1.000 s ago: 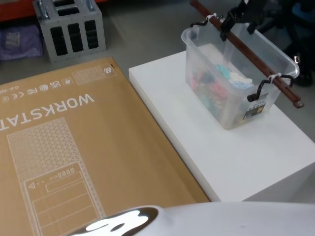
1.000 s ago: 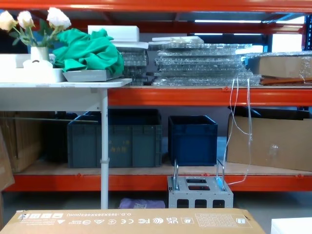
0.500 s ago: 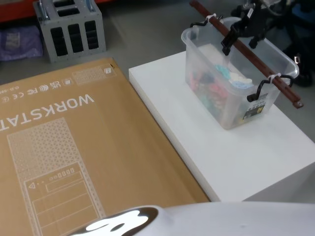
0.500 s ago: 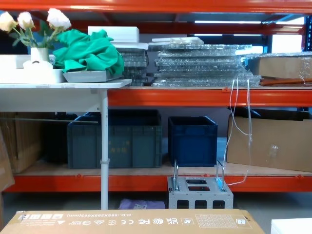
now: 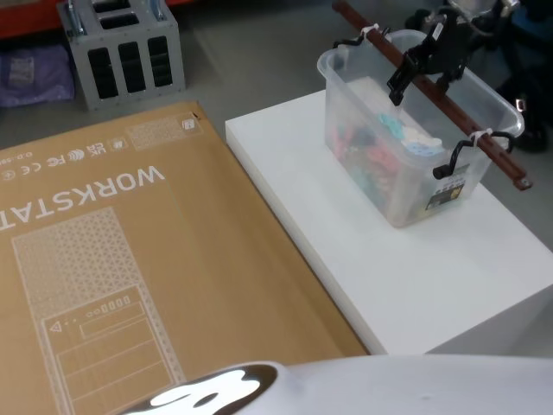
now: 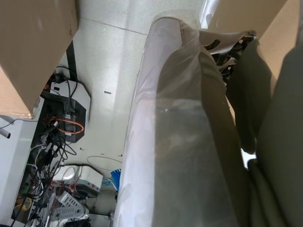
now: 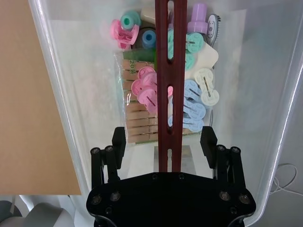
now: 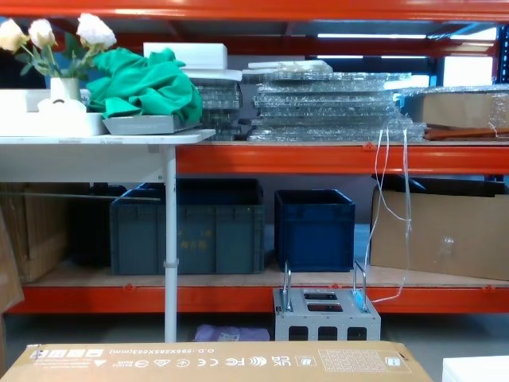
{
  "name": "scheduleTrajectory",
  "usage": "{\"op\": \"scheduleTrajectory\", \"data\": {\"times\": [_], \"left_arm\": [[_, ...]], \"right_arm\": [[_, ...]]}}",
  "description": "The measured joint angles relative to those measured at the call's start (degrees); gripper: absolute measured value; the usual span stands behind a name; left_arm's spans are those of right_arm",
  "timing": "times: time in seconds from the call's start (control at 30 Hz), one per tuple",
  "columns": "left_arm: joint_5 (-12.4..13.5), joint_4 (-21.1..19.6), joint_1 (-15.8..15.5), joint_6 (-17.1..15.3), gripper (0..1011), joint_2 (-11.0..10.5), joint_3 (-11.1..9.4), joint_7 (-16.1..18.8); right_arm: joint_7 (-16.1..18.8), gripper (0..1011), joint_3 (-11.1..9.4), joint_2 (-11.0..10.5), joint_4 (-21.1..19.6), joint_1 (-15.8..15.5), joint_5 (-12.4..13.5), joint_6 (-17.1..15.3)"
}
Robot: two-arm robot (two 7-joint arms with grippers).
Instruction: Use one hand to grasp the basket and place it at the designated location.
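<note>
On the white table point(image 5: 415, 285), toward its far side, the basket point(image 5: 380, 169) sits with coloured clips inside and a red-brown bar point(image 5: 499, 158) tied across its rim. A flat cardboard box point(image 5: 130, 259) lies to the table's left, and a grey metal unit point(image 5: 125, 52) stands on the floor beyond. Orange shelving point(image 8: 318, 157) with blue crates point(image 8: 315, 227) lines the room. The right gripper point(image 5: 423, 85) hangs over the bar, jaws apart, one either side and not touching. Since a second ago it has dropped closer to the bar. The basket has not moved.
</note>
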State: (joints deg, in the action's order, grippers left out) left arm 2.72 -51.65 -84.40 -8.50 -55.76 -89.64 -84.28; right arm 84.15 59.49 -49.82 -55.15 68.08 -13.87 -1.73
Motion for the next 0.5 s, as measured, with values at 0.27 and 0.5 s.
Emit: {"op": "scheduleTrajectory", "data": {"times": [0.27, 0.5], "left_arm": [[0.0, 0.0, 0.0, 0.0, 0, 0.0, 0.0, 0.0], [0.0, 0.0, 0.0, 0.0, 0, 0.0, 0.0, 0.0]], "right_arm": [[-0.8, 780, 0.0, 0.2, 0.2, -0.2, -0.3, -0.4], [-1.2, 554, 0.0, 0.4, 0.5, -0.1, -0.7, -0.7]]}}
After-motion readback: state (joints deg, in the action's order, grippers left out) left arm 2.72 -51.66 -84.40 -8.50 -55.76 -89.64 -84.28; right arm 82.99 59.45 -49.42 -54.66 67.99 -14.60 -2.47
